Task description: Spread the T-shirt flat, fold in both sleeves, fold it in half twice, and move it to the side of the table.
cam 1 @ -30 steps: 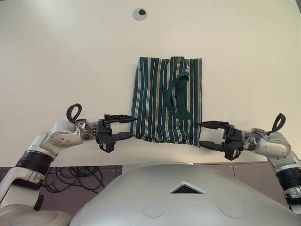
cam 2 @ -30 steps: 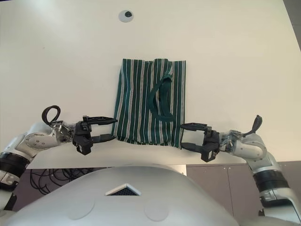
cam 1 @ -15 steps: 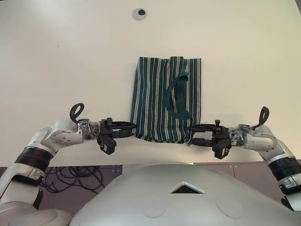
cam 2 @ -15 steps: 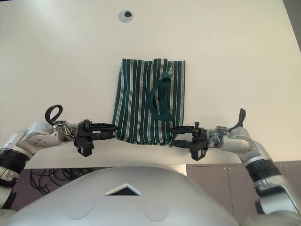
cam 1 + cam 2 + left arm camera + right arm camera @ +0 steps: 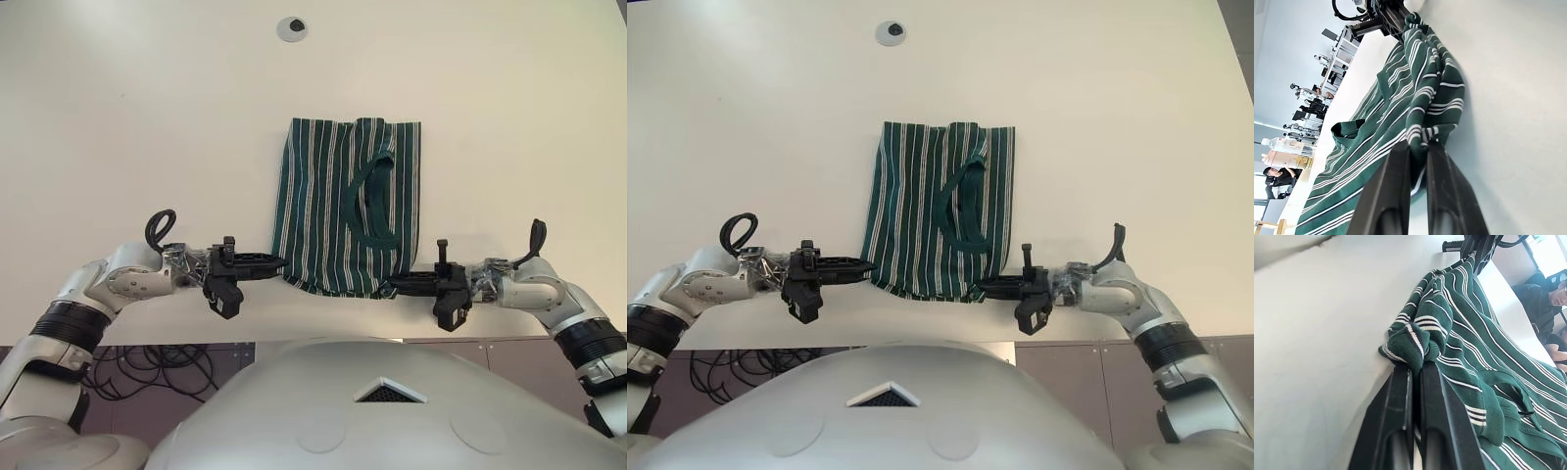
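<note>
The T-shirt (image 5: 348, 206), dark green with white stripes, lies on the white table (image 5: 147, 147) as a narrow upright rectangle with its sleeves folded in. My left gripper (image 5: 279, 261) is shut on the shirt's near left corner. In the left wrist view its fingers (image 5: 1396, 176) pinch the bunched hem (image 5: 1422, 122). My right gripper (image 5: 387, 286) is shut on the near right corner. The right wrist view shows striped cloth (image 5: 1420, 340) puckered between the closed fingers (image 5: 1400, 396). Both arms lie low along the table's near edge.
A small round grey disc (image 5: 291, 28) sits on the table beyond the shirt. Bare table surface extends to the left (image 5: 118, 176) and right (image 5: 529, 166) of the shirt. The near table edge (image 5: 147, 338) runs just under both arms, with cables (image 5: 157, 367) below it.
Both grippers, open beside the shirt's near corners a second ago, have moved inward and shut on the hem. The near corners are now bunched.
</note>
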